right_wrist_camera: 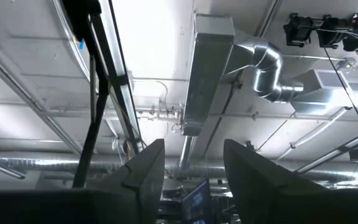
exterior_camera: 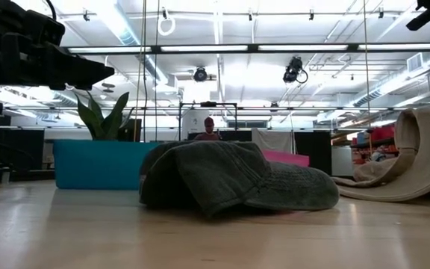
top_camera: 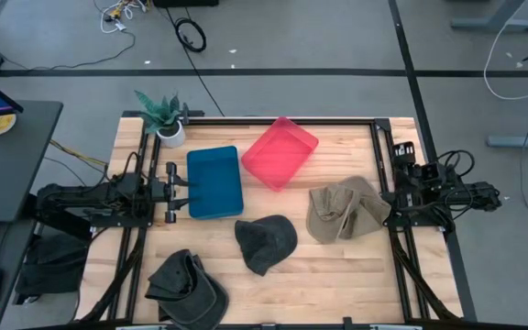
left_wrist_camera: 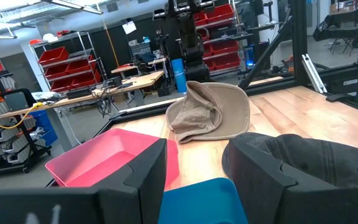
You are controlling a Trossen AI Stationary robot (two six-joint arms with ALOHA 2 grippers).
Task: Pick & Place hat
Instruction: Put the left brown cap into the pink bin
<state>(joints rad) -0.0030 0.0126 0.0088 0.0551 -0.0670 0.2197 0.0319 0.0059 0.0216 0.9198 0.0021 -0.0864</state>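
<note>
Blue bin (top_camera: 215, 181) and pink bin (top_camera: 280, 152) at table's back. Tan hat (top_camera: 345, 209) lies right, dark hat (top_camera: 266, 243) centre, another dark hat (top_camera: 185, 286) front-left. Left gripper (top_camera: 181, 192) open beside blue bin; right gripper (right_wrist_camera: 193, 174) open, pointing ceilingward.

Tan hat (top_camera: 345, 209), dark grey hat (top_camera: 266, 243), pink bin (top_camera: 280, 152).

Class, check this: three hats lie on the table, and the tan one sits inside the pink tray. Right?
Not quite. The tan hat lies on the wooden table beside the pink tray, not inside it; the high view shows this. Three hats is correct.
</note>
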